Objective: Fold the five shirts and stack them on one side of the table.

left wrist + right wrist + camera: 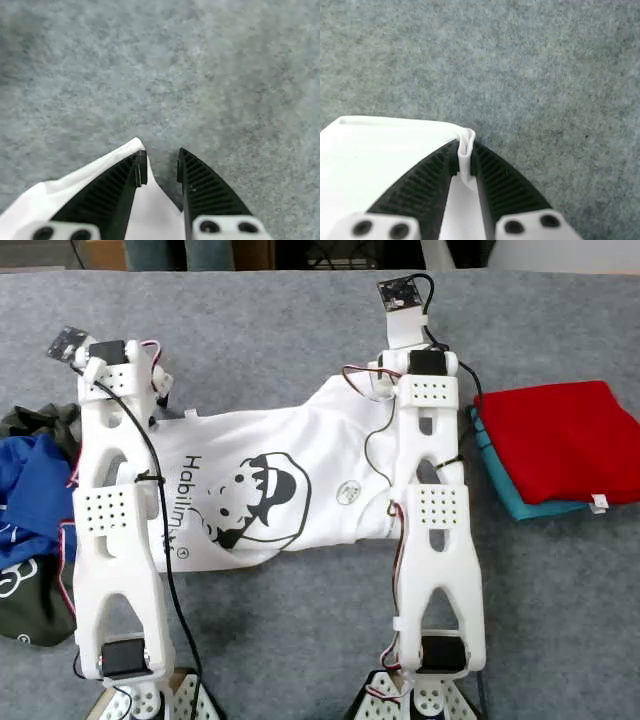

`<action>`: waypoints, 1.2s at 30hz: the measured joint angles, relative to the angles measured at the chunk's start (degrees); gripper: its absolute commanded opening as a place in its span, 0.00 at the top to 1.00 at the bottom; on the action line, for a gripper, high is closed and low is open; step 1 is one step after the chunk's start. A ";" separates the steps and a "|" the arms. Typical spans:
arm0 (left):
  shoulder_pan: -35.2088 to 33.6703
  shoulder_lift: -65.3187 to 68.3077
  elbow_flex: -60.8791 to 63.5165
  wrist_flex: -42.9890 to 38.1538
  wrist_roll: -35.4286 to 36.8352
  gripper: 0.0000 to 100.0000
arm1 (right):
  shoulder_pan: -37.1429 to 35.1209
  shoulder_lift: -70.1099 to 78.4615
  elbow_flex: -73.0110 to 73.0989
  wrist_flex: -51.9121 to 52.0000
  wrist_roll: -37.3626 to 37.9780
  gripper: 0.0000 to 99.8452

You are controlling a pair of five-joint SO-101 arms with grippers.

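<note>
My right gripper [465, 159] pinches a fold of the white cotton shirt [300, 455]. The shirt lies spread mid-table on the grey felt table [300, 640], with its dark lettering and cartoon-face print facing up. My left gripper [161, 167] stands narrowly parted at the shirt's edge. A small white tag [598, 503] pokes out from the folded red shirt [555, 435].

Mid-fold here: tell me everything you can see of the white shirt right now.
The white shirt looks like soft knit cloth, with a dark cartoon-face print and lettering facing up. It lies spread out, slightly rumpled, across the grey table, with both arms stretched over it. The right gripper is shut on a folded bit of its edge at one corner. The left gripper stands open at another corner, one finger over the cloth, not pinching it.
</note>
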 measured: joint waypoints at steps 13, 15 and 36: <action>-1.76 0.09 -15.12 8.44 -0.35 0.87 | -0.09 0.00 0.00 0.00 0.00 0.97; -1.67 0.09 -15.56 8.79 -0.62 0.87 | -0.09 0.00 0.00 0.00 0.00 0.97; -0.70 0.35 -3.16 5.89 0.18 0.82 | -0.09 0.00 0.00 0.00 0.00 0.97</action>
